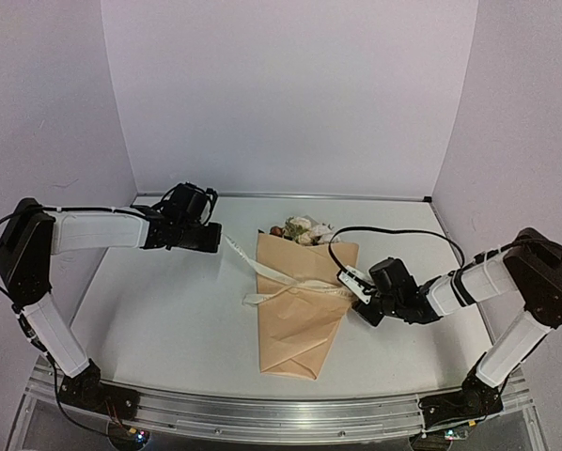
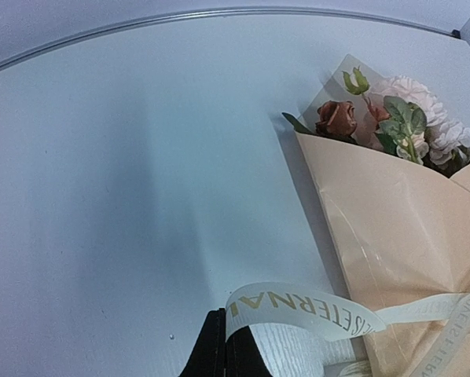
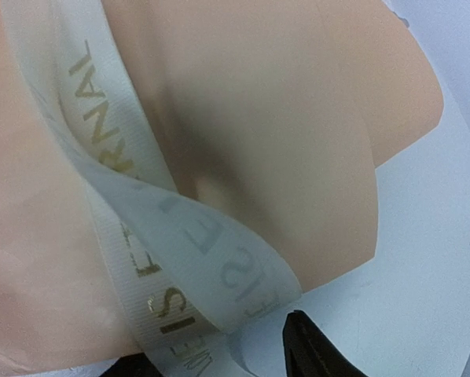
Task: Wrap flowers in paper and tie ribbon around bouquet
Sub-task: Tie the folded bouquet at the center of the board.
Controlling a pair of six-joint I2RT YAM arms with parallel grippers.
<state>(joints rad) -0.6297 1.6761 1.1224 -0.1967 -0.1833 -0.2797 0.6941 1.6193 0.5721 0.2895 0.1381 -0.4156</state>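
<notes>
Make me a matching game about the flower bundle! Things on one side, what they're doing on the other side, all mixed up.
Things:
1. flowers
2. paper
3. ribbon
4. left gripper

What they're doing:
a. wrapped into a tan cone
b. shut, pinching the ribbon
c. peeking out of the cone's wide end
d. lying across the cone

Pairs: 1-c, 2-a, 3-d, 4-b

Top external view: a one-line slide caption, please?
Ribbon crosses the bouquet, running from the left fingers to the right fingers.
</notes>
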